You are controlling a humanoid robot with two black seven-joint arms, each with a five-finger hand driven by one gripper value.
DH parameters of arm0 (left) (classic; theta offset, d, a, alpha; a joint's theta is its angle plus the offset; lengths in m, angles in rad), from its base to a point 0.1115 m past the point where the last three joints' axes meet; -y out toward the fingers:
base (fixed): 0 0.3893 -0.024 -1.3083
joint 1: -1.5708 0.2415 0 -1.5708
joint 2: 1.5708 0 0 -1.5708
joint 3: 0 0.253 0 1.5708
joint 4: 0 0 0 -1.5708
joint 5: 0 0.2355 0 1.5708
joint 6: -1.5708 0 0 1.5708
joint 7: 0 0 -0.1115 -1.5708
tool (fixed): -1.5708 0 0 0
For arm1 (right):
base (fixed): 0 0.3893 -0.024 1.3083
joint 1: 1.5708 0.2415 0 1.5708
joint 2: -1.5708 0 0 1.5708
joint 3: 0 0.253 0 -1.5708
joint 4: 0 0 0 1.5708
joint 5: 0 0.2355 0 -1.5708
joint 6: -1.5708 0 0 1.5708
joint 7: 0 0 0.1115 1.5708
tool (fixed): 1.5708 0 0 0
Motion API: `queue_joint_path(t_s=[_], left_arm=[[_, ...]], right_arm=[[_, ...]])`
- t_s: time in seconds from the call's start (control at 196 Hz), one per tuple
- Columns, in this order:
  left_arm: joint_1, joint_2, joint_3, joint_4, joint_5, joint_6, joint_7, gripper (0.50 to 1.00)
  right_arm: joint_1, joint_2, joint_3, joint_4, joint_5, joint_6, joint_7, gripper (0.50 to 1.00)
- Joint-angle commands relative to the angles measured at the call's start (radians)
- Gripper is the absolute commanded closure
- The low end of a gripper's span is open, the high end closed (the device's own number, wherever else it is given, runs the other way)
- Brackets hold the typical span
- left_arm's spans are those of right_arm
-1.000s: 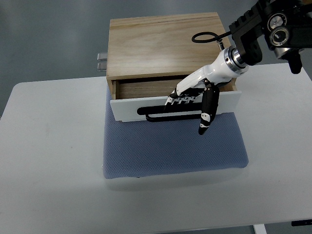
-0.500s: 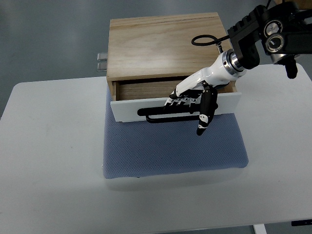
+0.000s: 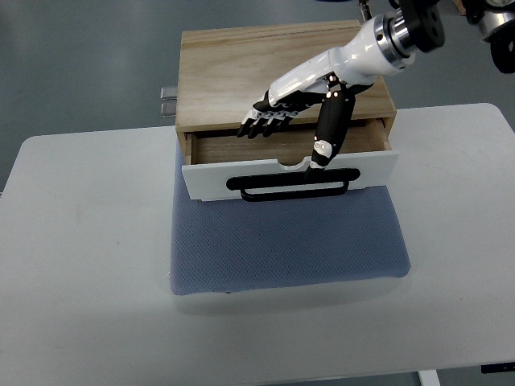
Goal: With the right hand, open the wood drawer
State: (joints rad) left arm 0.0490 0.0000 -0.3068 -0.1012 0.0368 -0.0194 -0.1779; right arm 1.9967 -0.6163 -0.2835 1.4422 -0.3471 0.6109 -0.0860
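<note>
Drawer partly open | right hand spread above, seemingly empty | no legible writing

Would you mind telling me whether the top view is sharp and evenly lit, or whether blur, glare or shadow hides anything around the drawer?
Top view: lighting is soft and even, with no glare on the white table; the right robot hand and black handle look sharp; only the drawer interior is dim with shadow.

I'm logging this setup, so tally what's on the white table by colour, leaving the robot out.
Wood: 1, the cabinet
White: 1, the drawer front
Black: 1, the drawer handle
Blue: 1, the mat
Total: 4
</note>
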Motion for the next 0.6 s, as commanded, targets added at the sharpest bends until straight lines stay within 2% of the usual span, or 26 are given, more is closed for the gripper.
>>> queue_joint_path(t_s=[0.0,0.066,0.071,0.184,0.235,0.24,0.301,0.357,0.362,0.393,0.597], left_arm=[[0.0,0.0,0.0,0.0,0.0,-0.001,0.0,0.5],[0.0,0.0,0.0,0.0,0.0,0.001,0.0,0.5],[0.0,0.0,0.0,0.0,0.0,0.0,0.0,0.5],[0.0,0.0,0.0,0.0,0.0,-0.001,0.0,0.5],[0.0,0.0,0.0,0.0,0.0,-0.001,0.0,0.5],[0.0,0.0,0.0,0.0,0.0,-0.001,0.0,0.5],[0.0,0.0,0.0,0.0,0.0,0.001,0.0,0.5],[0.0,0.0,0.0,0.0,0.0,0.001,0.0,0.5],[0.0,0.0,0.0,0.0,0.0,0.0,0.0,0.5],[0.0,0.0,0.0,0.0,0.0,-0.001,0.0,0.5],[0.0,0.0,0.0,0.0,0.0,-0.001,0.0,0.5]], right_arm=[[-0.05,-0.005,0.07,-0.088,0.097,0.0,0.008,0.558],[-0.062,-0.005,0.084,-0.108,0.123,0.0,0.015,0.558],[-0.094,-0.007,0.113,-0.155,0.179,-0.023,0.038,0.558],[-0.17,-0.023,0.156,-0.272,0.249,-0.128,0.13,0.558],[-0.17,-0.023,0.156,-0.272,0.249,-0.128,0.131,0.558],[-0.202,-0.022,0.183,-0.325,0.276,-0.193,0.188,0.558],[-0.254,-0.019,0.217,-0.388,0.327,-0.284,0.247,0.558],[-0.254,-0.019,0.217,-0.388,0.327,-0.284,0.247,0.558],[-0.301,-0.022,0.239,-0.426,0.371,-0.343,0.274,0.56],[-0.331,-0.02,0.256,-0.451,0.395,-0.375,0.285,0.56],[-0.539,0.0,0.492,-0.612,0.488,-0.499,0.325,0.56]])
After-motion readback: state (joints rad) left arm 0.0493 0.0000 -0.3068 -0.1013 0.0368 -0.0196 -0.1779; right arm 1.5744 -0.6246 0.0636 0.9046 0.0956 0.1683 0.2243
